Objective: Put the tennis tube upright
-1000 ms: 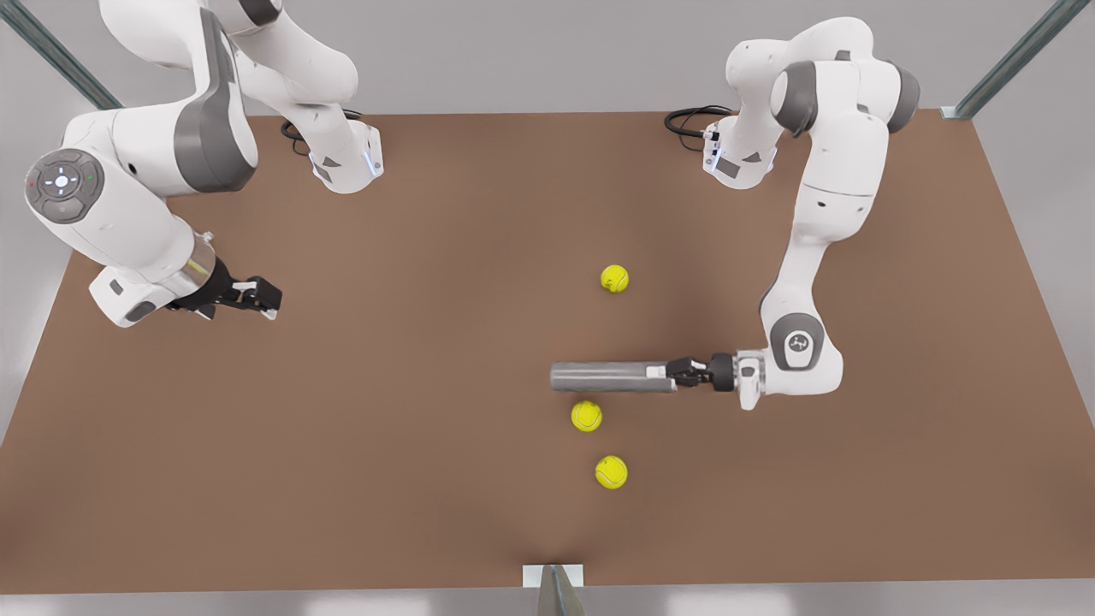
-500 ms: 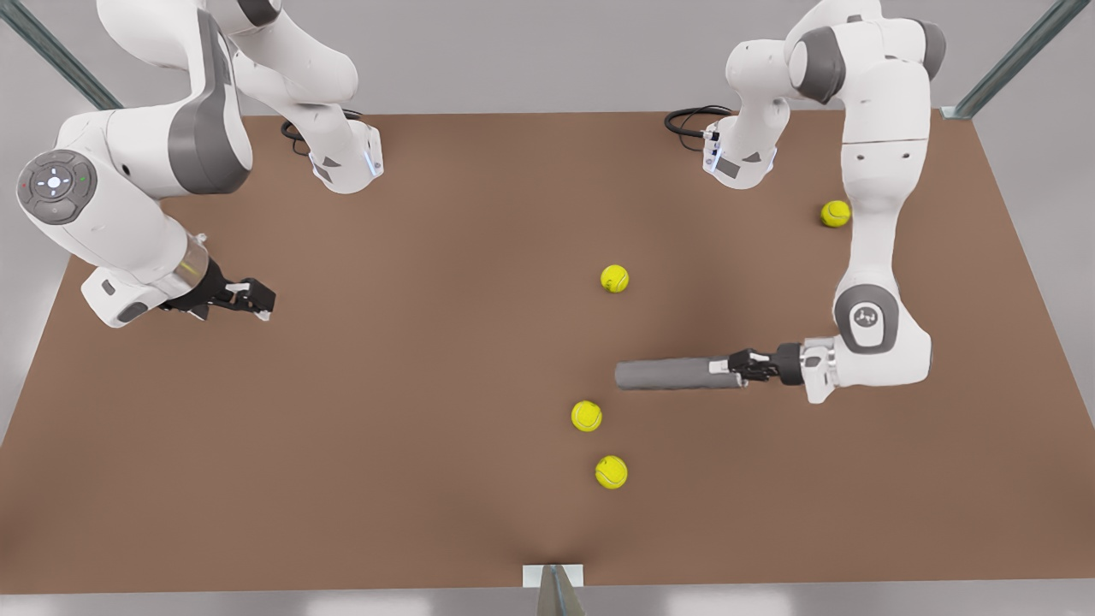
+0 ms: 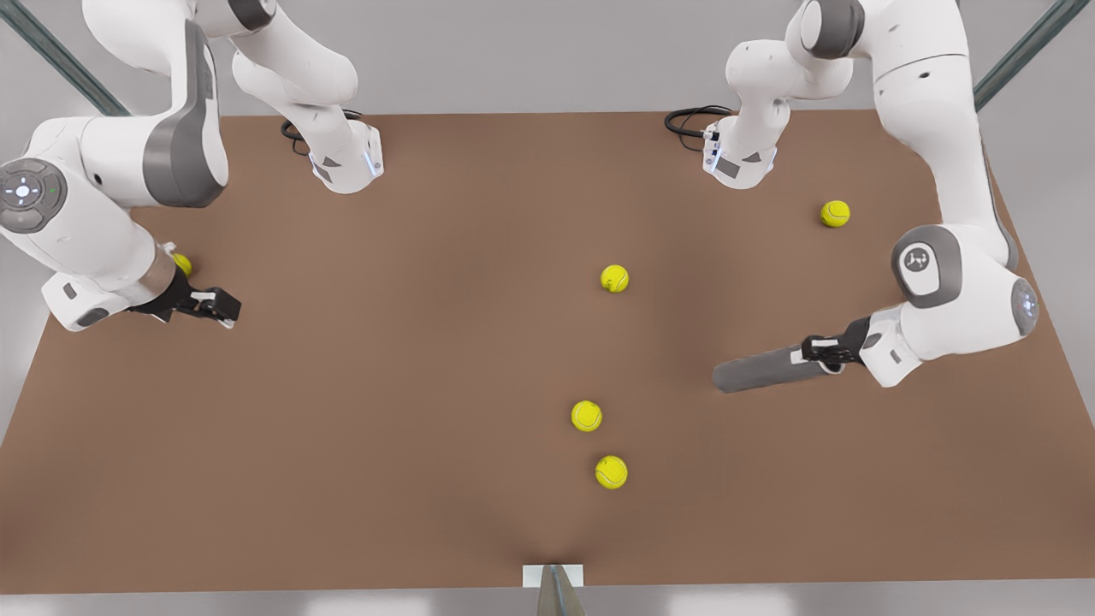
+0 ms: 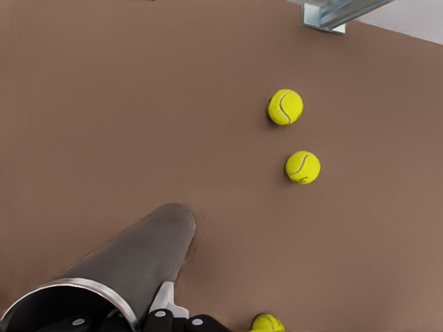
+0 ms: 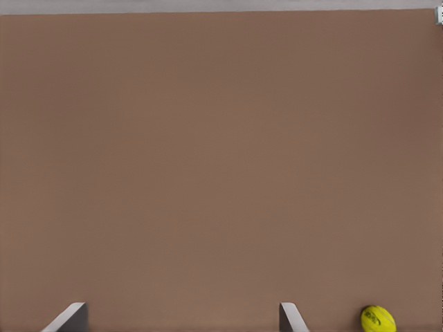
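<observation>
- The left gripper (image 3: 819,351), near the tabletop's (image 3: 411,411) edge at the front view's right, pinches the wall at the open end of the tennis tube (image 3: 761,370), which is still close to level.
- To do the step well, it should raise the held end, plant the far end on bare tabletop away from the tennis balls (image 3: 586,416), then release only once the tube is vertical.
- The right gripper (image 3: 218,305) waits near the opposite edge, fingers wide apart.

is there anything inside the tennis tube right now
Cannot tell. The left end effector grips the tennis tube at its rim, and the left wrist view looks along its outside, so the inside is hidden.
</observation>
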Controlling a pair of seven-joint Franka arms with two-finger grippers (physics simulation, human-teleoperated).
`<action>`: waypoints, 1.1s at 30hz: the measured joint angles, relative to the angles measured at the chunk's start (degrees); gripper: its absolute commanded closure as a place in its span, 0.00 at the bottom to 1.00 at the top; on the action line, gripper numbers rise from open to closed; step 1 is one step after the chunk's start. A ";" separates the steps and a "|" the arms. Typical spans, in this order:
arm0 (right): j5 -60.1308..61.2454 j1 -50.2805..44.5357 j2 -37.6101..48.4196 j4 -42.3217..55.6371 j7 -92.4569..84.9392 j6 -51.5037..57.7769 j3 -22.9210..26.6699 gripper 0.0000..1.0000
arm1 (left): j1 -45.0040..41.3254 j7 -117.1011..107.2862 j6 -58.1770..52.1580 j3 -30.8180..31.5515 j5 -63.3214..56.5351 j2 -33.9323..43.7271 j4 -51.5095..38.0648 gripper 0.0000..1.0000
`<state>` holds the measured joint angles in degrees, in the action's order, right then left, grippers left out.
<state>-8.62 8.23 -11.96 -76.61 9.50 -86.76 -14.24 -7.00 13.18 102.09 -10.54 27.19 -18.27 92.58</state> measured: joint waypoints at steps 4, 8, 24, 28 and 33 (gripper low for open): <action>-0.03 0.10 -0.01 0.06 0.00 -0.08 0.00 0.00 | -0.01 -6.03 0.05 0.31 -9.36 0.43 -1.69 0.79; 0.01 -0.14 0.00 0.06 0.08 -0.08 -0.08 0.00 | -0.05 -11.24 0.65 1.49 -17.50 0.44 -1.70 0.79; -1.41 -8.36 -0.93 0.06 1.05 1.24 -0.51 0.00 | -0.03 -11.70 6.81 2.11 -23.37 -5.73 -1.17 0.79; -1.49 -8.04 -0.97 0.06 1.05 0.37 -0.52 0.00 | -0.03 -11.69 6.81 2.11 -23.30 -5.95 -1.26 0.20; 1.33 -7.57 -0.97 0.06 1.05 -0.78 -0.35 0.00 | -0.03 -11.67 6.81 2.10 -22.61 -5.99 -1.26 0.00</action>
<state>-7.29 0.66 -12.93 -76.55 10.55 -87.54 -14.59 -7.03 1.51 108.90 -8.44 4.58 -24.26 91.32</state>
